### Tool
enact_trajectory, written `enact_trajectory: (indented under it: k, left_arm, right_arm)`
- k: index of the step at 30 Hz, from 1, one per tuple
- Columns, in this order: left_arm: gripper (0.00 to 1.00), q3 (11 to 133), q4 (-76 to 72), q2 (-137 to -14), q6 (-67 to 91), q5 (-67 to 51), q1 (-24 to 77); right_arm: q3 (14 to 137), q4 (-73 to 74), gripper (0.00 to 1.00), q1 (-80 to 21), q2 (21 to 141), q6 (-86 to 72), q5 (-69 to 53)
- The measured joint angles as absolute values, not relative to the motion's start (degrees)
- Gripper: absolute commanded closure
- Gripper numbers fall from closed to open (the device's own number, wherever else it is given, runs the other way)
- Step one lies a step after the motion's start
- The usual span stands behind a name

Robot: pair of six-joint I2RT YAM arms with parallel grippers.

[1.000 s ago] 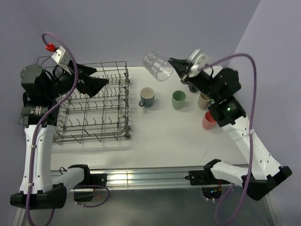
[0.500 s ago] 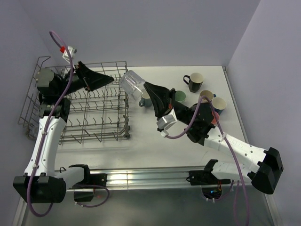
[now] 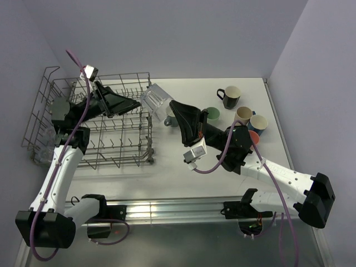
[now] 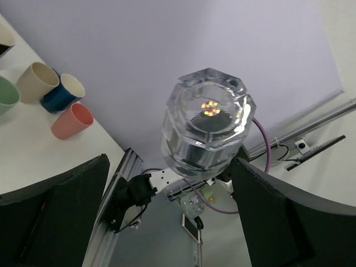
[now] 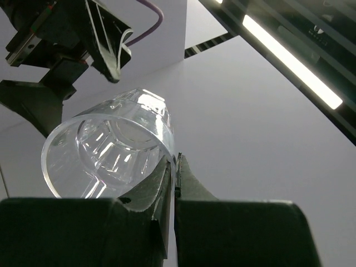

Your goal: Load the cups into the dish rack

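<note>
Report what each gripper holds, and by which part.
The right gripper pinches the clear glass tumbler by the wall at its rim. The left gripper is open and grips nothing.

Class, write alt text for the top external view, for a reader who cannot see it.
The right arm's pincer grips a clear faceted glass tumbler, tilted at the right wall of a grey wire dish rack, facing the left arm's open pincer. Several ceramic mugs stand on the white table to its right.
</note>
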State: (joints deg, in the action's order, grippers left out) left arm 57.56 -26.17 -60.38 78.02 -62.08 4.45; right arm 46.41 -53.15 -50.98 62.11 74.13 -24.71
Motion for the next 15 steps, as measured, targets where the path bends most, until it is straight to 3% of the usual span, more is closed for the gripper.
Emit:
enact_trajectory:
  k: [6, 15]
  left_arm:
    - [0.01, 56.7, -33.5, -58.7, 82.7, -61.6, 5.1]
    - [0.01, 56.7, -30.9, -57.4, 79.9, -60.3, 8.6]
  right_arm:
    - [46.3, -53.2, 1.00, -51.4, 62.1, 74.7, -24.7]
    - [46.3, -53.1, 1.00, -53.6, 63.3, 75.7, -24.7]
